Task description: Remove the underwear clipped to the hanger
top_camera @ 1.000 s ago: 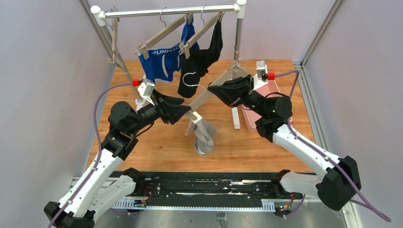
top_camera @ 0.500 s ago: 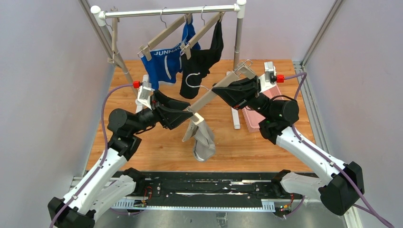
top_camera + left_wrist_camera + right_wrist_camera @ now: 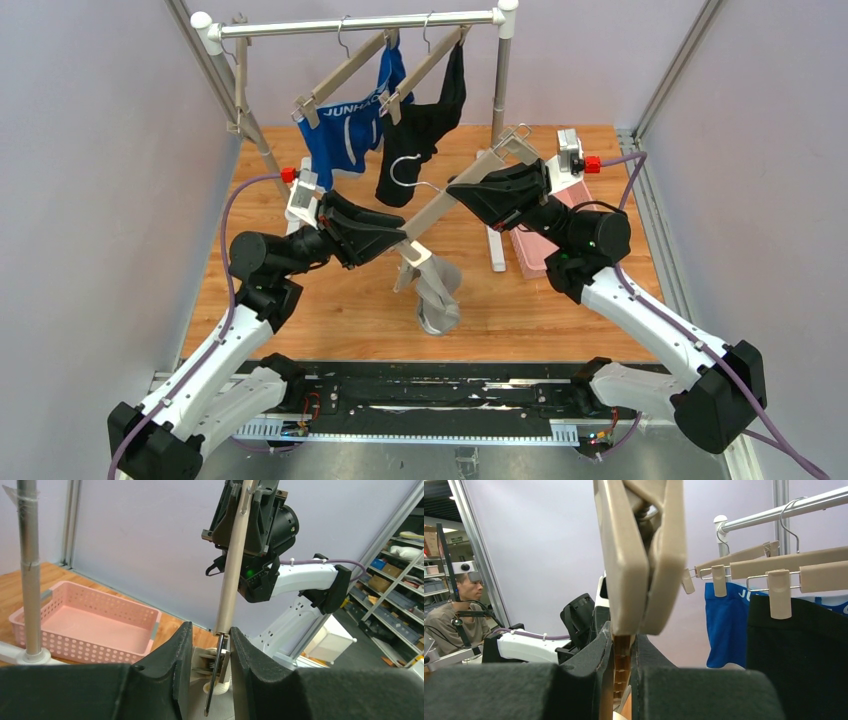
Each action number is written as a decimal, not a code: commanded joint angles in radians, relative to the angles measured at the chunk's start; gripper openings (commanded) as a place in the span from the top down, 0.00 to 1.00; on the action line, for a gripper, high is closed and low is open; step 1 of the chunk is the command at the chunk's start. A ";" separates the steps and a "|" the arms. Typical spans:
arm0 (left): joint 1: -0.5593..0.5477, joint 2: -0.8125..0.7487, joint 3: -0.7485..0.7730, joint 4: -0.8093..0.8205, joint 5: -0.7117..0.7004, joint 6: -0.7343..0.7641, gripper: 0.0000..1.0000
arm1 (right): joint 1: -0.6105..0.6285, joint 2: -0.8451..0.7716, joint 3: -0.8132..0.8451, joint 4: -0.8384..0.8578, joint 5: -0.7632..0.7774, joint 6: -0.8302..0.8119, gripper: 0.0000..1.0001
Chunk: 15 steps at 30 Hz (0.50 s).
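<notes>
A beige clip hanger (image 3: 450,195) is held slanted between my two grippers. My right gripper (image 3: 478,193) is shut on its upper bar, seen edge-on between the jaws in the right wrist view (image 3: 623,665). My left gripper (image 3: 405,240) is closed around the lower clip (image 3: 214,662). The grey underwear (image 3: 438,295) hangs twisted from that clip above the table. The blue underwear (image 3: 345,125) and the black underwear (image 3: 420,125) hang clipped on two hangers on the rail; both also show in the right wrist view: blue (image 3: 726,625), black (image 3: 799,650).
A metal clothes rack (image 3: 355,24) stands at the back, its right post (image 3: 497,230) just behind the held hanger. A pink basket (image 3: 85,625) sits on the wooden table (image 3: 330,300) at the right, partly behind my right arm. Purple walls close in both sides.
My right gripper has lifted the hanger's upper end, then held still. My left gripper has shifted right with the lower clip, and the grey underwear has swung right and twisted.
</notes>
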 commanded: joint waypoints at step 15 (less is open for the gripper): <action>-0.001 -0.070 -0.021 -0.060 -0.026 0.051 0.32 | 0.010 -0.008 0.045 0.059 -0.007 0.002 0.99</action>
